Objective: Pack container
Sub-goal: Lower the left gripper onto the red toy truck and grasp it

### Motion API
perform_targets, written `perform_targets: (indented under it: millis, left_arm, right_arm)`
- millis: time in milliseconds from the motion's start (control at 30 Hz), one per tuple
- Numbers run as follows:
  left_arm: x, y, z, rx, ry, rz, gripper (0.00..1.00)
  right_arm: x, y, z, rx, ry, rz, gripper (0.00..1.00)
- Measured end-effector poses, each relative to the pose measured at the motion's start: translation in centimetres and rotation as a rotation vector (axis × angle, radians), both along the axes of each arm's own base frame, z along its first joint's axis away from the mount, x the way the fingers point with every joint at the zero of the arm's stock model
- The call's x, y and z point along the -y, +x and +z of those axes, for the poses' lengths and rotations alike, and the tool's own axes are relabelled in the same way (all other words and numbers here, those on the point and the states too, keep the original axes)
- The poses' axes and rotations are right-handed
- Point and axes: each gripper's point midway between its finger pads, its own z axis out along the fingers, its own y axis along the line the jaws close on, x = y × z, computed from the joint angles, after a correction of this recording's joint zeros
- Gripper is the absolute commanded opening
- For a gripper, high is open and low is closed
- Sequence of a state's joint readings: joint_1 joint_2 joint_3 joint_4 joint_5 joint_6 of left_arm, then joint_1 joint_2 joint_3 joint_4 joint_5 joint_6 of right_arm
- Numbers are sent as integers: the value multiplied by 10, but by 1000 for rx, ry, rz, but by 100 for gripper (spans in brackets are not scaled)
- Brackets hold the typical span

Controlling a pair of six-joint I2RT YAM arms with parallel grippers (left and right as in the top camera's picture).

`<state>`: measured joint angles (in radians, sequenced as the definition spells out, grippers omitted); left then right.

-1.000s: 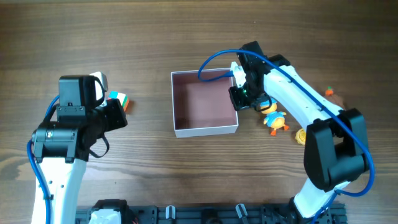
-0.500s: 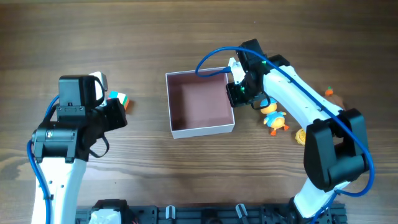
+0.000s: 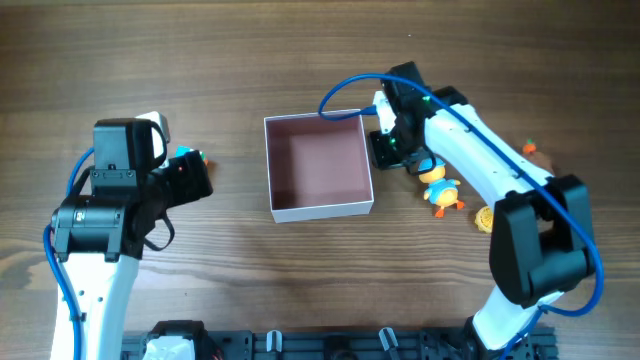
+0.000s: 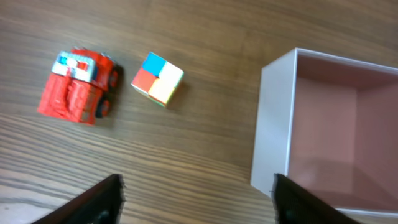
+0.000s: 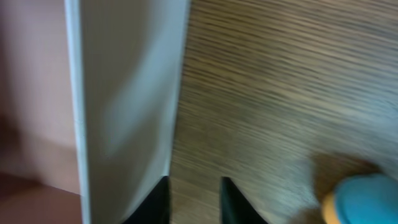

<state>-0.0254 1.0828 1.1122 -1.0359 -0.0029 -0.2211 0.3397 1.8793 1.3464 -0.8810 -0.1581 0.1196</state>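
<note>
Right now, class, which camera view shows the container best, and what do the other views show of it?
The overhead view: the whole container shows, four white walls around a pink inside. The left wrist view catches only its left part; the right wrist view, only a blurred stretch of wall.

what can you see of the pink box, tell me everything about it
The container is a shallow, square, open-topped box with thin white walls outside and dusty pink inside, looking like card. It is empty and sits flat on the wooden table, near the middle, slightly skewed. The right hand is just outside its right wall, fingers apart with no wall between them; whether a finger touches it cannot be told.
</note>
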Motion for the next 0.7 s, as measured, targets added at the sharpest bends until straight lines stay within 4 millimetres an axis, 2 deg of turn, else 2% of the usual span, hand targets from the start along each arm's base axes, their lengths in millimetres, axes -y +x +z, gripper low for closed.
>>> perform_targets:
  millis: [67,167,267,333,367,433,500,667,700]
  left_arm:
    - [-5,1,2,7,27,12,100]
    - [-26,7,17,49,77,66,100]
    - [-63,17,35,108,138,157,100]
    - [-95,20,32,91,183,218,100]
    - [-109,20,27,68,200,244,100]
    - [-132,27,10,16,216,274,100]
    - [-148,39,-15,-51,225,267,100]
    - [-154,57,-79,-217,206,181,100]
    - [-153,60,-98,-257,185,158,100]
  right_arm:
    - [12,4,11,12,-12,-37,99]
    - [37,11,50,68,-11,-100,100]
    - [57,16,99,168,9,-156,100]
    - [68,11,130,229,19,-182,100]
    - [72,6,142,253,23,-190,100]
    - [74,-2,154,269,25,-191,100]
    - [75,-7,156,261,22,-189,100]
    - [76,-15,152,229,9,-173,100]
    - [76,-15,152,229,9,-171,100]
